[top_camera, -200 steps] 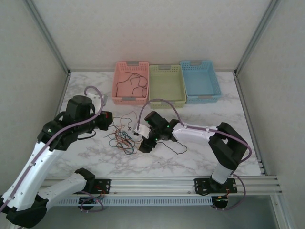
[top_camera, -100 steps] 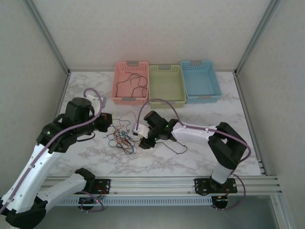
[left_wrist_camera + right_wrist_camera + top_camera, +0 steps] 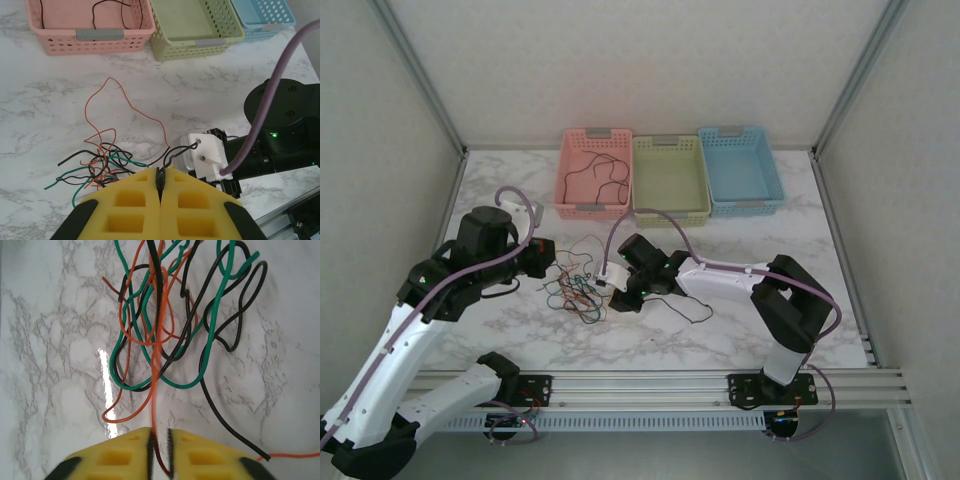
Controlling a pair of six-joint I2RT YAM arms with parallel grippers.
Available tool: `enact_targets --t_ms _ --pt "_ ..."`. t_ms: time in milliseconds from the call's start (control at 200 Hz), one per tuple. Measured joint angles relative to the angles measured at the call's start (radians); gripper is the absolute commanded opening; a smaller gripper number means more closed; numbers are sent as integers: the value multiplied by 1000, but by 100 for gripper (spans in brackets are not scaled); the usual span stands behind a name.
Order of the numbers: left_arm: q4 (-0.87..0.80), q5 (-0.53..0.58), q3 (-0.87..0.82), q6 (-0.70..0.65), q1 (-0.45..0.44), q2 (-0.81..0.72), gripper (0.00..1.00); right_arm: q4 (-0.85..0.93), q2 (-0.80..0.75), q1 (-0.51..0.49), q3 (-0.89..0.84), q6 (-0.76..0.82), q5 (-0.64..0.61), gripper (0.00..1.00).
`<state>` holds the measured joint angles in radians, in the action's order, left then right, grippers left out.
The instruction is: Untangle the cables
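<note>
Ok, left side first. Left claw (image 3: 160, 182) is clamped flat on a black cable (image 3: 172, 152), pads tight together, sitting at the left edge of the cables (image 3: 575, 290). The pile lies mid-counter (image 3: 740, 240), near the two claws and short of the pink basket (image 3: 565, 170).

Right claw (image 3: 160, 440) stands narrow around an orange cable (image 3: 156, 385), at the right edge of the pile. Cannot tell if the pads actually bite.

Step in hand, my read: get one strand free while the other claw anchors.
- Left should hold firm so the pile doesn't drag.
- Right should confirm only the orange strand is in the slot, then pull slowly, away from the left claw.
- Watch the loops: orange threads through green and black ones, so a fast pull likely tightens a knot. If the pile lifts as one, ease off and regrip.

Looks: thin, limp wires, orange, black and a green cable (image 3: 210, 340), looped over each other in wide, loose curves, not knotted hard. One black strand (image 3: 690, 312) trails off right, beside the right claw. More black wires lie in the pink basket.
</note>
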<state>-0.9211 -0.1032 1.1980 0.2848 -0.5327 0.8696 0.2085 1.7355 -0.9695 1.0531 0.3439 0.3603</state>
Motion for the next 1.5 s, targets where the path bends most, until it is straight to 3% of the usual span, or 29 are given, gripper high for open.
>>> enact_targets --t_ms 40,245,415,631,871,1236,1497 --pt "0 0 0 0 0 0 0 -3 0 0 0 -4 0 0" --pt "0 5 -2 0 0 -5 0 -6 -18 0 0 -19 -33 0" --pt "0 34 -3 3 0 -14 0 -27 -129 27 -14 -97 -98 0" --pt "-13 119 -3 11 0 -31 0 -63 -321 181 -31 -280 -175 0" --pt "-63 304 -2 26 0 -71 0 -46 -523 358 -66 -433 -230 0" --pt "-177 584 89 4 1 -117 0 59 -643 630 -107 -576 -308 0" --pt "-227 700 187 -24 1 -163 0 121 -653 714 -156 -619 -349 0"
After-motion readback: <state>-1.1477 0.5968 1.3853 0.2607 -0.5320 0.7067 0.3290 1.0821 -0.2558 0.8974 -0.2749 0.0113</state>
